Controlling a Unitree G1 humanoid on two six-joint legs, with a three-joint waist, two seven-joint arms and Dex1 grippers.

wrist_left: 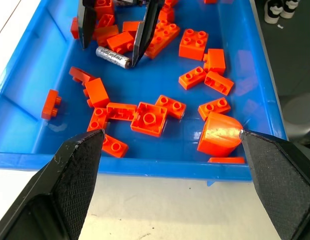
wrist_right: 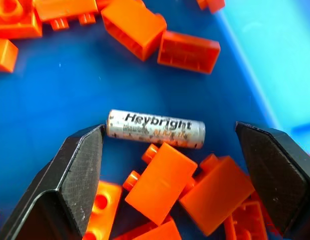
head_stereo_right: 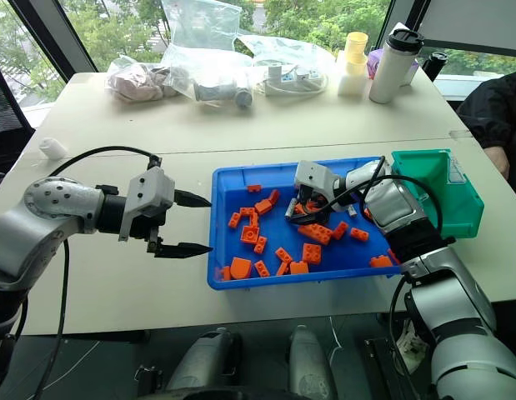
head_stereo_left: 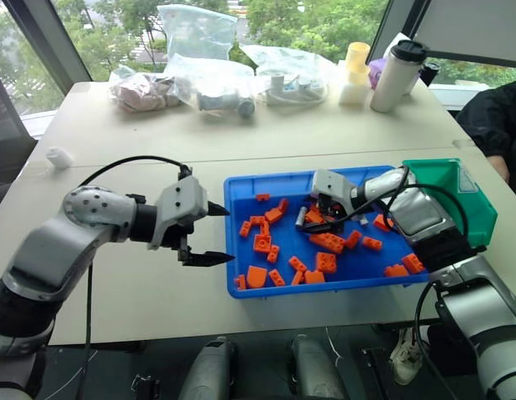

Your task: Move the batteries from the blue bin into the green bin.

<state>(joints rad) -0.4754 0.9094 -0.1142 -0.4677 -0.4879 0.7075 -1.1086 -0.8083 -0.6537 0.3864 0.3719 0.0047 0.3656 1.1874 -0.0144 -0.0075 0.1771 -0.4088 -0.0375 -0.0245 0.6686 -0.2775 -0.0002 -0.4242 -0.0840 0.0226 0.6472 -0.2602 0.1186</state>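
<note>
Left arm: bent at the elbow, forearm running inward across the body. Left pincer [head_stereo_left: 214, 235] roughly level, tips directed toward the right arm's side; jaws stand wide apart, one finger above the other, nothing between them.

Right arm: reaches forward, wrist bent inward, cable looping over the forearm. Right pincer [head_stereo_right: 304, 212] angled downward and toward the left arm's side; jaws spread wide, nothing gripped, fingertips [wrist_right: 79, 165] low and empty.

The two pincers are well apart.

Right gripper [wrist_right: 170, 145], fingers spread wide, above the blue bin [wrist_right: 59, 90]; a silver battery [wrist_right: 155, 129] lies between them, untouched, beside orange bricks [wrist_right: 162, 182].
</note>
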